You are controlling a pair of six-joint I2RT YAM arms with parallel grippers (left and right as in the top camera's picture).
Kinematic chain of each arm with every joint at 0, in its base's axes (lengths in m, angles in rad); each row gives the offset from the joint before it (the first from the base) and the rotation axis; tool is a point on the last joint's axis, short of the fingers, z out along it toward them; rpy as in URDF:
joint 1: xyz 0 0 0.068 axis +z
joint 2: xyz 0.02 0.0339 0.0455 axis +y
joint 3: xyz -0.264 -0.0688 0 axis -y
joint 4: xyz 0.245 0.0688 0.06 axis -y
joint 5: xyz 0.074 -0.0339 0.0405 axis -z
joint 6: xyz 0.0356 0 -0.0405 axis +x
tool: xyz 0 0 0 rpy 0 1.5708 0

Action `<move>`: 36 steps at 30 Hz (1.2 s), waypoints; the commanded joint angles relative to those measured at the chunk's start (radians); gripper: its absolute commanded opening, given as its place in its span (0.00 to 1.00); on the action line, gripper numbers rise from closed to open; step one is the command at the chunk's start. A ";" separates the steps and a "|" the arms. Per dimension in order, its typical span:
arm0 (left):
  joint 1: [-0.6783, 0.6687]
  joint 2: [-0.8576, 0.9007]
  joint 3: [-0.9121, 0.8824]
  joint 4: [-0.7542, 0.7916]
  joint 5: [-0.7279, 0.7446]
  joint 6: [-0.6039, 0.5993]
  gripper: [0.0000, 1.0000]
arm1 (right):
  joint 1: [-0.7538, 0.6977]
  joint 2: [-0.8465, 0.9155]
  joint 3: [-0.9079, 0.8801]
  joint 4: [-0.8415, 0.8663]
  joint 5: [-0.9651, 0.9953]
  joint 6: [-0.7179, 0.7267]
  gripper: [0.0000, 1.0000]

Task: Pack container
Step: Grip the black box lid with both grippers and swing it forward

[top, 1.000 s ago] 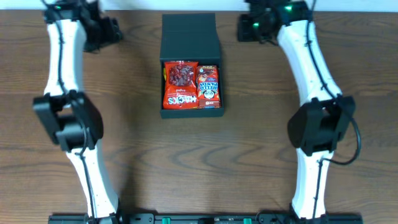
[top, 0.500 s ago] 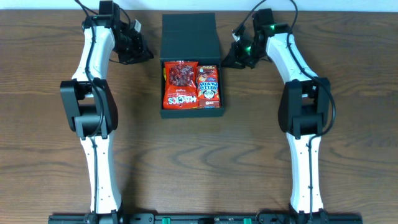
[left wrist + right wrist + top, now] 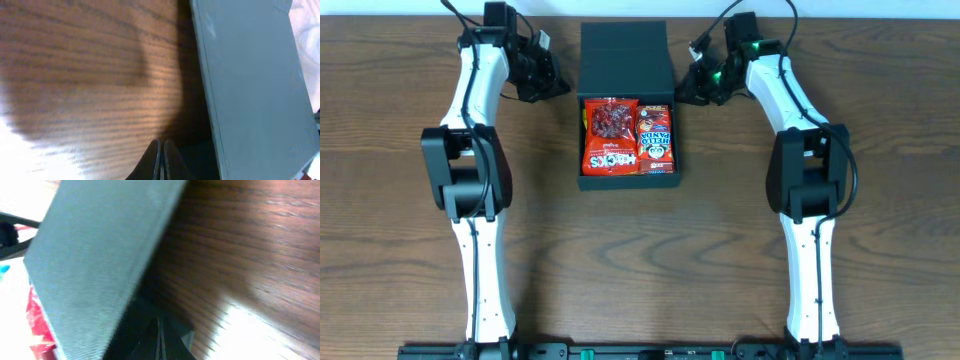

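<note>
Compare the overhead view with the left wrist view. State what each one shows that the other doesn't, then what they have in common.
Only the overhead view plainly shows what lies in the open container: a red packet and a Hello Panda packet. It also shows the right hand beside the container's right side. Only the left wrist view shows the left hand close up, with its fingers pressed together and nothing between them. Both views show the dark container and the wooden table.
</note>
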 commanded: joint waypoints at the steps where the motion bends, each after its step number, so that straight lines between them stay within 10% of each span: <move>1: -0.015 0.028 -0.006 0.006 0.048 -0.026 0.06 | 0.013 -0.006 0.002 -0.001 -0.056 0.011 0.01; 36: -0.062 0.029 -0.006 -0.150 0.062 0.068 0.06 | 0.044 -0.006 0.002 -0.133 -0.089 -0.050 0.01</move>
